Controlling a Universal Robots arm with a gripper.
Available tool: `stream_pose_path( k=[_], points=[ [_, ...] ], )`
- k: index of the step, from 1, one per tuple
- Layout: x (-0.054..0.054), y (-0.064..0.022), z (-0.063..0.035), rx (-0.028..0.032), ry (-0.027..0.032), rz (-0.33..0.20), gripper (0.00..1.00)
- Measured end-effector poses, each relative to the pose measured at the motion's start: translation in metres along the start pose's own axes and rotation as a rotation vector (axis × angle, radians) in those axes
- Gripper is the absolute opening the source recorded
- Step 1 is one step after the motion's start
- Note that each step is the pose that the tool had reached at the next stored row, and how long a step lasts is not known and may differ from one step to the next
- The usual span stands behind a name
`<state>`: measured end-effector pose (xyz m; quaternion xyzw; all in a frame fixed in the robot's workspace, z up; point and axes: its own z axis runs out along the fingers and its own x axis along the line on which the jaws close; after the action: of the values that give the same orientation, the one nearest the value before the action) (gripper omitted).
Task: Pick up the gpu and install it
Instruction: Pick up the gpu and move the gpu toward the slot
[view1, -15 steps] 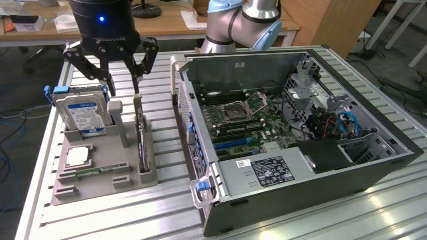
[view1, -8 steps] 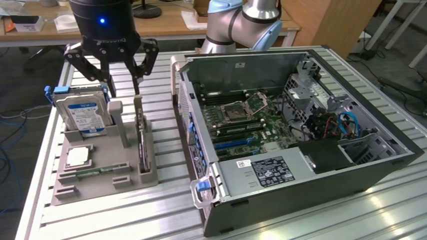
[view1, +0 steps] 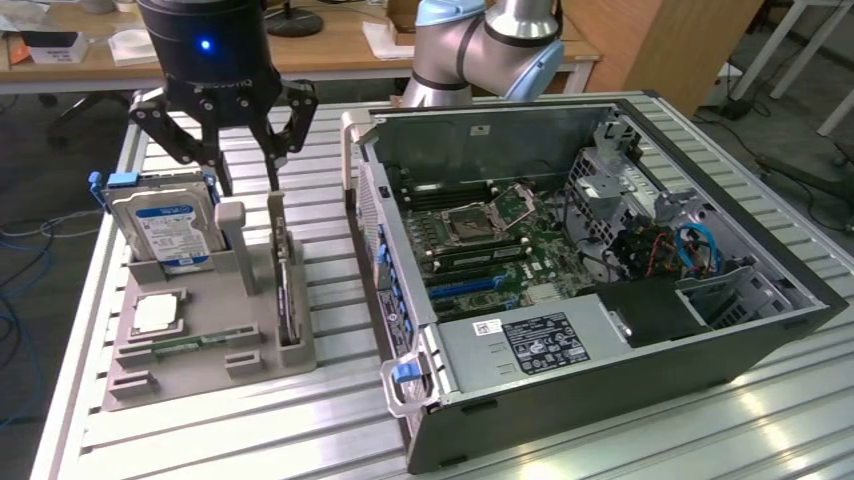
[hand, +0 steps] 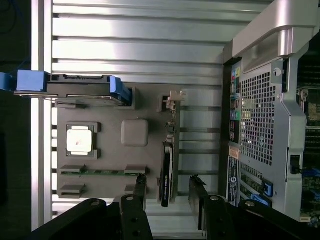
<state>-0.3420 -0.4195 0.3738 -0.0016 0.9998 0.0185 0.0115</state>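
The gripper (view1: 248, 180) hangs over the gray holder (view1: 200, 372). Its two fingers (hand: 141, 189) are spread wide and hold nothing. The gpu (view1: 284, 280) stands on its thin edge in a slot of the holder, on the side next to the open computer case (view1: 747, 330). In the wrist view, one finger is on each side of the gpu, with a gap between. The hard drive (view1: 167, 225) and the CPU chip (view1: 158, 312) sit in the holder too
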Motion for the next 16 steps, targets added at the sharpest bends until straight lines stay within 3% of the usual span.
stream_pose_path(
  k=[16],
  points=[
    [0.0001,-0.0001,0.0036,0.0000,0.0000,0.000,0.47]
  ],
)
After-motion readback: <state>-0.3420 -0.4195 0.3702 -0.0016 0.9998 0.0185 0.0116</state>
